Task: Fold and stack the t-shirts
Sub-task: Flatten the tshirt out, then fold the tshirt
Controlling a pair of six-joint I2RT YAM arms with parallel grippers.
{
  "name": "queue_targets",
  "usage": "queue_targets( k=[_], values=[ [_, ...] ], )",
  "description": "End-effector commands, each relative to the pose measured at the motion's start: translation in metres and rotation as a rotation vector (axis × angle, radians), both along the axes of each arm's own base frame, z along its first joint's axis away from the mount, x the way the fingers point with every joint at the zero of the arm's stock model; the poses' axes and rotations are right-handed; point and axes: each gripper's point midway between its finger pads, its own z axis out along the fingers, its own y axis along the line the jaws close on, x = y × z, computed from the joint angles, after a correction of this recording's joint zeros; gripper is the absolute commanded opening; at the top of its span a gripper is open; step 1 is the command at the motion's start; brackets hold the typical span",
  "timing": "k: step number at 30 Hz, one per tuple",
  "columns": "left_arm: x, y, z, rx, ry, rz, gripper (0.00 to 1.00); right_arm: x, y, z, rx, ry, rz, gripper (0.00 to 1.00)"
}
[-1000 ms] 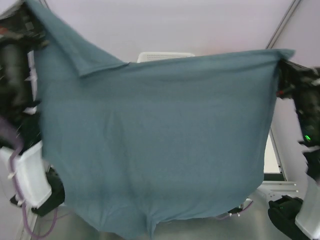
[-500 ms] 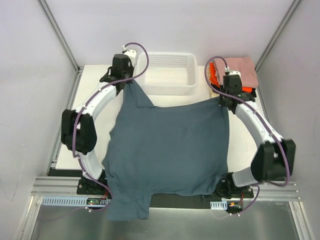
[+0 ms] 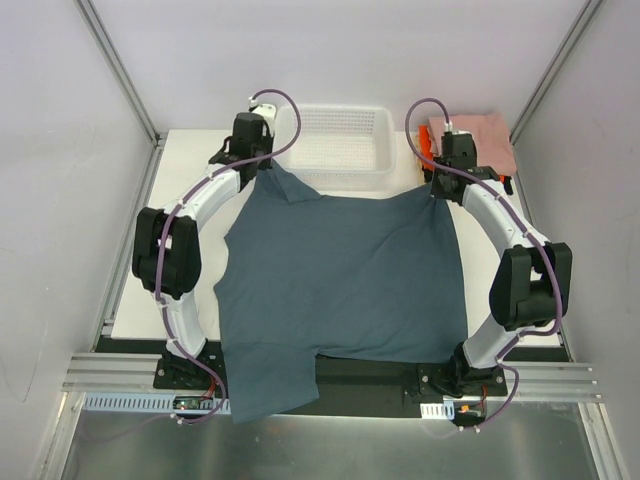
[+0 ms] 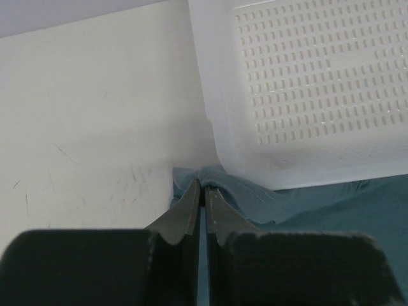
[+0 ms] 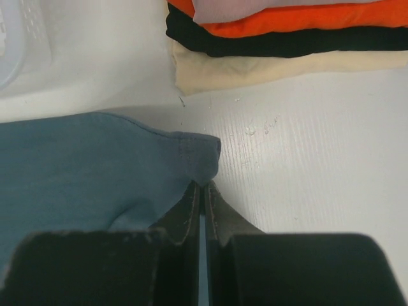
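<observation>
The slate-blue t-shirt (image 3: 340, 280) is lying spread across the tabletop (image 3: 190, 190), overhanging its near edge. The mesh basket (image 3: 335, 150) is sitting at the far edge, with the folded t-shirts (image 3: 480, 135) in the far right corner. The left hand (image 4: 203, 191) and right hand (image 5: 203, 190) are pinching the spread shirt's far corners.

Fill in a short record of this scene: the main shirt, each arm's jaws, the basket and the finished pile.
shirt: blue-grey t-shirt, spread flat on the table, near edge hanging over the table's front
left jaws: shut on the shirt's far left corner
right jaws: shut on the shirt's far right corner
basket: white mesh basket, at the table's far side, just beyond the shirt
pile: folded stack, far right; pink on top, then orange-red, black, cream at the bottom
</observation>
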Motion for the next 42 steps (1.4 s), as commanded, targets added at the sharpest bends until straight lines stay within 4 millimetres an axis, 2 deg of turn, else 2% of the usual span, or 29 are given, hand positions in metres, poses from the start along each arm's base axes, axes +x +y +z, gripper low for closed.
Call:
queue_targets(
  k=[1,2,3,4,5,6,7,8,9,11,12,14,15,16,18,19,20,22,24,25,26,27,28,29,31,38,42],
  values=[
    [-0.018,0.012,0.024,-0.073,-0.042,0.088,0.0,0.006,0.0,0.007,0.014,-0.013,0.002,0.01],
    [-0.025,0.012,0.025,-0.109,-0.036,0.11,0.0,0.002,0.0,0.005,0.013,-0.004,0.002,0.01],
    [-0.034,0.013,0.038,-0.132,-0.055,0.115,0.0,0.0,-0.001,0.004,0.014,-0.002,0.001,0.01],
    [-0.045,0.015,0.027,-0.13,-0.03,0.128,0.0,-0.004,-0.002,0.007,0.011,-0.009,-0.007,0.01],
    [-0.052,0.017,0.028,-0.144,-0.03,0.15,0.0,-0.009,-0.005,0.003,0.003,0.002,-0.015,0.01],
    [-0.063,0.014,0.039,-0.15,-0.05,0.154,0.0,-0.011,-0.007,0.003,-0.004,0.0,-0.019,0.01],
    [-0.076,0.022,0.026,-0.119,-0.03,0.202,0.0,-0.013,-0.011,0.006,-0.02,-0.008,-0.029,0.01],
    [-0.084,0.024,0.027,-0.13,-0.031,0.226,0.0,-0.016,-0.013,0.003,-0.031,0.0,-0.036,0.01],
    [-0.095,0.021,0.037,-0.144,-0.05,0.231,0.0,-0.02,-0.015,-0.001,-0.04,0.011,-0.039,0.01],
    [-0.115,0.023,0.024,-0.185,-0.005,0.27,0.0,-0.024,-0.019,-0.002,-0.05,0.014,-0.045,0.01],
    [-0.125,0.024,0.032,-0.22,-0.016,0.276,0.0,-0.029,-0.02,-0.008,-0.054,0.03,-0.046,0.01],
    [-0.143,0.027,0.019,-0.261,0.027,0.316,0.0,-0.032,-0.02,-0.011,-0.058,0.035,-0.048,0.01],
    [-0.153,0.03,0.021,-0.278,0.029,0.328,0.0,-0.034,-0.021,-0.012,-0.058,0.037,-0.051,0.01],
    [-0.163,0.033,0.01,-0.277,0.054,0.341,0.0,-0.037,-0.024,-0.015,-0.068,0.043,-0.061,0.01],
    [-0.18,0.039,0.012,-0.308,0.058,0.371,0.0,-0.039,-0.027,-0.014,-0.071,0.04,-0.075,0.01],
    [-0.189,0.042,0.005,-0.309,0.072,0.382,0.0,-0.042,-0.027,-0.015,-0.07,0.045,-0.076,0.01],
    [-0.198,0.046,0.014,-0.334,0.049,0.391,0.0,-0.044,-0.029,-0.016,-0.068,0.049,-0.079,0.01],
    [-0.214,0.053,0.009,-0.329,0.063,0.401,0.0,-0.047,-0.029,-0.013,-0.062,0.041,-0.079,0.02],
    [-0.228,0.056,0.021,-0.367,0.038,0.398,0.0,-0.053,-0.031,-0.016,-0.064,0.047,-0.083,0.02],
    [-0.237,0.057,0.014,-0.38,0.065,0.412,0.0,-0.056,-0.031,-0.011,-0.062,0.036,-0.084,0.02],
    [-0.244,0.057,0.021,-0.415,0.048,0.408,0.0,-0.06,-0.033,-0.016,-0.064,0.046,-0.087,0.03],
    [-0.25,0.057,0.018,-0.435,0.055,0.409,0.0,-0.062,-0.033,-0.017,-0.063,0.046,-0.088,0.03],
    [-0.257,0.054,0.008,-0.468,0.086,0.415,0.0,-0.065,-0.033,-0.015,-0.058,0.038,-0.093,0.03],
    [-0.263,0.053,0.01,-0.495,0.081,0.406,0.0,-0.068,-0.033,-0.018,-0.056,0.043,-0.096,0.03],
    [-0.272,0.048,0.001,-0.534,0.115,0.398,0.0,-0.075,-0.034,-0.024,-0.047,0.051,-0.114,0.03],
    [-0.3,0.042,-0.002,-0.618,0.183,0.397,0.0,-0.085,-0.04,-0.026,-0.045,0.041,-0.147,0.02],
    [-0.317,0.047,-0.008,-0.621,0.231,0.43,0.0,-0.088,-0.044,-0.028,-0.051,0.05,-0.156,0.03]
  ],
)
